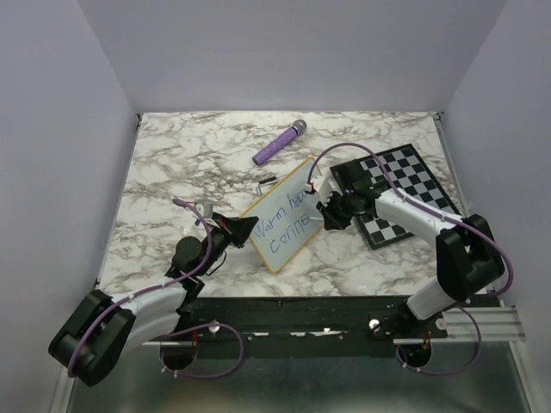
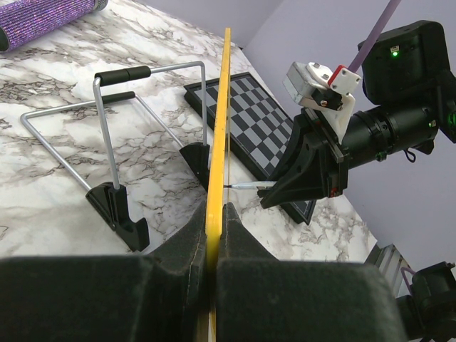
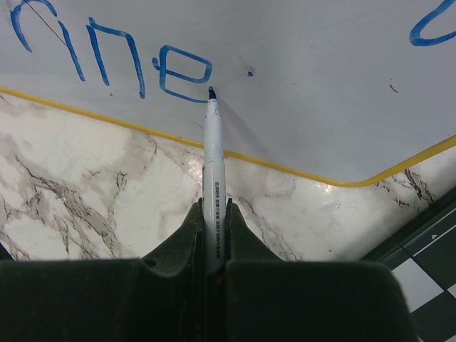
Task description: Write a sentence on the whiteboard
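The whiteboard (image 1: 288, 215), white with a yellow frame, stands tilted at the table's middle. Blue words (image 1: 288, 222) on it read "Warm hea.." above "Conne". My left gripper (image 1: 244, 229) is shut on the board's left edge; in the left wrist view the yellow frame (image 2: 217, 142) runs edge-on between the fingers. My right gripper (image 1: 327, 209) is shut on a white marker (image 3: 213, 178). Its tip (image 3: 211, 91) touches the board (image 3: 306, 85) just right of the blue "e" (image 3: 182, 75). The marker also shows in the left wrist view (image 2: 246, 185), tip on the board.
A black-and-white chessboard (image 1: 400, 189) lies under the right arm. A purple glittery cylinder (image 1: 280, 144) lies at the back. The board's wire stand with black feet (image 2: 117, 206) shows behind it. The stand's black padded bar shows by the board's top.
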{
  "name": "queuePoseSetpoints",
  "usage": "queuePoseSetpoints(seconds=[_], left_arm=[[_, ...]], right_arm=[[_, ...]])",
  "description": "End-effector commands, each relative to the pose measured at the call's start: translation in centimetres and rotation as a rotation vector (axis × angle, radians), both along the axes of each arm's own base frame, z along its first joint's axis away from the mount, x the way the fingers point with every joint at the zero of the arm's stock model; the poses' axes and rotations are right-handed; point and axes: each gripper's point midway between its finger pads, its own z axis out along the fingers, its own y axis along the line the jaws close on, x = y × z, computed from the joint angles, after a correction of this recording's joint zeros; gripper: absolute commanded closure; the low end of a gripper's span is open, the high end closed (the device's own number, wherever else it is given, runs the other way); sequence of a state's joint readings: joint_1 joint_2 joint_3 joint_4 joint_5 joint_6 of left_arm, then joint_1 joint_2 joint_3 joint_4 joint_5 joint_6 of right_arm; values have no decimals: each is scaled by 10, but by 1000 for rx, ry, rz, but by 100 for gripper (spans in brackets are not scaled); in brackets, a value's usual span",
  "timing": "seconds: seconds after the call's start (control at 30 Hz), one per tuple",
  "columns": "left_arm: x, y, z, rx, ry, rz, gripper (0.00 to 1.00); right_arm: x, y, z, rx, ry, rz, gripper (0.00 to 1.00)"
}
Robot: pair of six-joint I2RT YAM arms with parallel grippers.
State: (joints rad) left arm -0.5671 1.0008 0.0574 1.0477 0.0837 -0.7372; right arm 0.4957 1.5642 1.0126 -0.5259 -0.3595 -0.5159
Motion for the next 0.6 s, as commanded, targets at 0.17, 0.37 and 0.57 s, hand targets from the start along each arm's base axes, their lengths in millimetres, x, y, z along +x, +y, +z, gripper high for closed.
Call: queuePoseSetpoints(seconds=[0.17,0.37,0.57], left_arm=[[-9,-5,-2,14,-17,-50,100],[-9,-5,-2,13,-16,-50,100],[-10,-5,-3,12,-13,-49,100]], right_arm=[[7,-1,-2,-16,1,-21,100],[14,-5,-3,-33,-19,-56,100],[23,-13,7,-21,-54,-112,100]])
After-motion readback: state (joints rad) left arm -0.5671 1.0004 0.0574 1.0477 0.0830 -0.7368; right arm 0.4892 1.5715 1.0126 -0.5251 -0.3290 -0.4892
